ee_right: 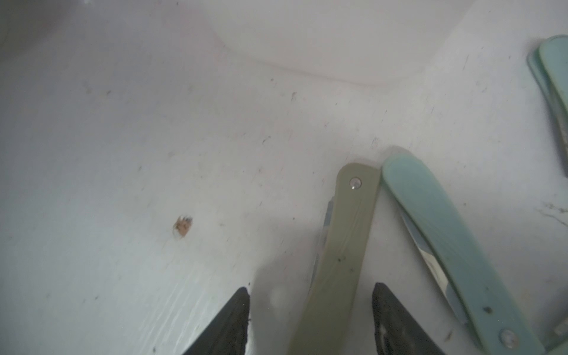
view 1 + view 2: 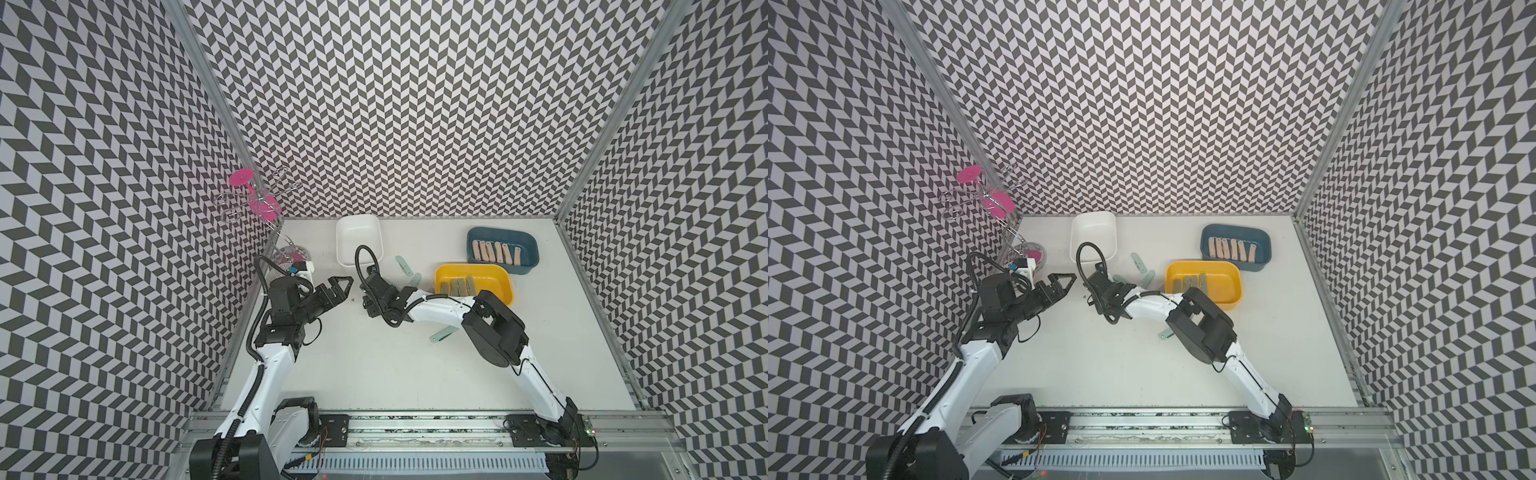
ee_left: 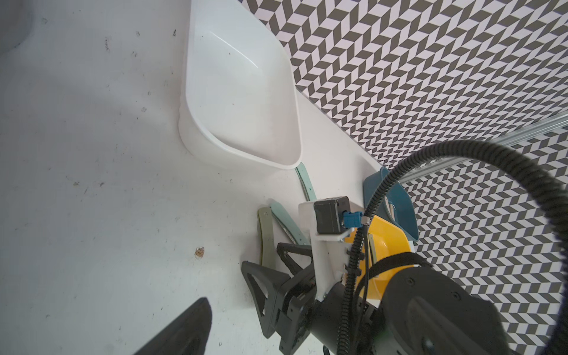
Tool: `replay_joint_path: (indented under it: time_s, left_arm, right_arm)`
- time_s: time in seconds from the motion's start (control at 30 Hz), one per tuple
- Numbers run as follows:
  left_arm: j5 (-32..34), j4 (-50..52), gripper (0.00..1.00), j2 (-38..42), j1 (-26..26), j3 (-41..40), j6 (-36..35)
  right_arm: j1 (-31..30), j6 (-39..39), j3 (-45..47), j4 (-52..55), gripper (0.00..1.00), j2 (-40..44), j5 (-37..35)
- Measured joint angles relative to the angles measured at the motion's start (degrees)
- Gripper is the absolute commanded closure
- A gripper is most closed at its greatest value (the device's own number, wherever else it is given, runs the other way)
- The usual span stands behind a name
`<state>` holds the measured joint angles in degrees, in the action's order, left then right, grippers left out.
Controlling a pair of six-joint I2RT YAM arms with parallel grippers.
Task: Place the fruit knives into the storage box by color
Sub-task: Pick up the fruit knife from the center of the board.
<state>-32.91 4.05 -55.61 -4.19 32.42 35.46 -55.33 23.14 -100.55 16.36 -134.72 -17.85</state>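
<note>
Yellow box [image 2: 496,281] holds olive knives [image 2: 457,286]; blue box [image 2: 527,248] holds peach knives [image 2: 496,252].

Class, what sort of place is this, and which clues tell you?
Most likely a robotics lab test cell: left arm and right arm mounted on an aluminium rail, chevron-patterned walls boxing in a white table, with a yellow tray and blue tray for sorting.

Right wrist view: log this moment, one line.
right fingers: open, astride olive knife on table | left fingers: open, empty | white box: empty | mint knife: beside olive knife
</note>
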Motion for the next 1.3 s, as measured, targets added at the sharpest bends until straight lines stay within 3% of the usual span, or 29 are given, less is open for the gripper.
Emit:
replay_joint_path:
  time_s: [0.57,1.07,1.3]
  left_arm:
    - [-0.92,-2.51,0.00,-2.12,-0.11,-0.04,1.11]
    - [-1.05,-2.69,0.00,-0.90,-0.11,-0.17,2.38]
    - [-1.03,-2.69,0.00,-0.02,-0.11,-0.92,3.13]
  right_arm:
    - [0.00,-3.06,0.02,-6.19,0.76,-2.10,-2.78]
    - [-0.42,-4.57,12.09,-13.75,0.83,4.33,1.86]
    - [-0.70,-3.56,21.33,-15.98,0.83,10.54,7.43]
